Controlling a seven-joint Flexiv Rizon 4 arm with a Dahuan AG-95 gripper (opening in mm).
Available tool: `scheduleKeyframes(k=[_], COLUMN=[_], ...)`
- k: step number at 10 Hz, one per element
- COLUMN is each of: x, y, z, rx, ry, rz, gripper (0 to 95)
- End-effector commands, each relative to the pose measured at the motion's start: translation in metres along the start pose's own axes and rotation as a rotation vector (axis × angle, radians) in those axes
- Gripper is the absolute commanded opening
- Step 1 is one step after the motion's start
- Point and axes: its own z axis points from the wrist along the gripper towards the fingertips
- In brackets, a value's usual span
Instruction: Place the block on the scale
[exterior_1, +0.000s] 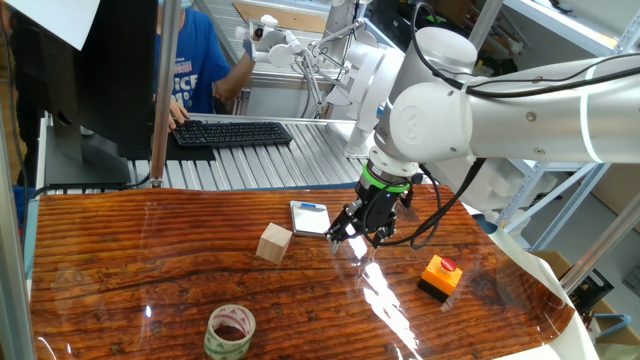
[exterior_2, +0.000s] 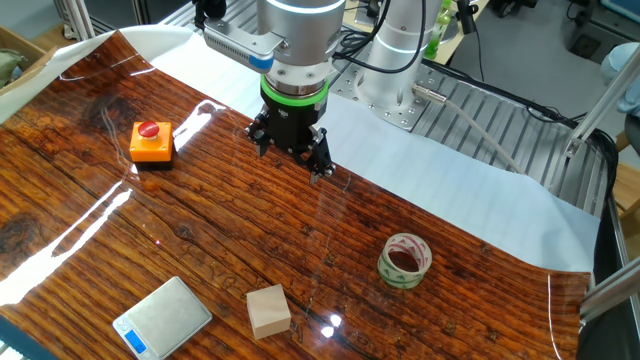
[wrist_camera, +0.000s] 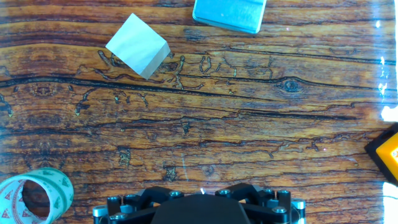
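The block (exterior_1: 273, 243) is a light-tan wooden cube resting on the wooden table, also seen in the other fixed view (exterior_2: 268, 311) and at the top left of the hand view (wrist_camera: 138, 45). The scale (exterior_1: 309, 217) is a thin silver plate lying just beyond the block; it also shows in the other fixed view (exterior_2: 162, 318) and at the top edge of the hand view (wrist_camera: 229, 14). My gripper (exterior_1: 355, 236) hovers above the table to the right of both, with its fingers spread and empty (exterior_2: 290, 157). In the hand view the gripper's base and spread fingers show.
An orange box with a red button (exterior_1: 440, 276) sits to the gripper's right (exterior_2: 151, 141) (wrist_camera: 387, 152). A tape roll (exterior_1: 230, 332) lies near the front edge (exterior_2: 404, 260) (wrist_camera: 34, 196). A keyboard (exterior_1: 230, 132) and a person are behind the table.
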Motion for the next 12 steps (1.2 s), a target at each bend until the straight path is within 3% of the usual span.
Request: scheduleKeyframes(k=[1,3,5,12], x=[0.0002,0.0005,0.0006,0.0008], y=[0.0002,0.0003,0.0005,0.0007], z=[-0.0001,0.0000,-0.0001,-0.0003], rx=[-0.002,-0.008,-0.035,-0.030], ry=[0.036,0.043,0.059,0.053], rz=[0.179,0.168,0.171,0.208], gripper=[0.0,0.0,0.0,0.0])
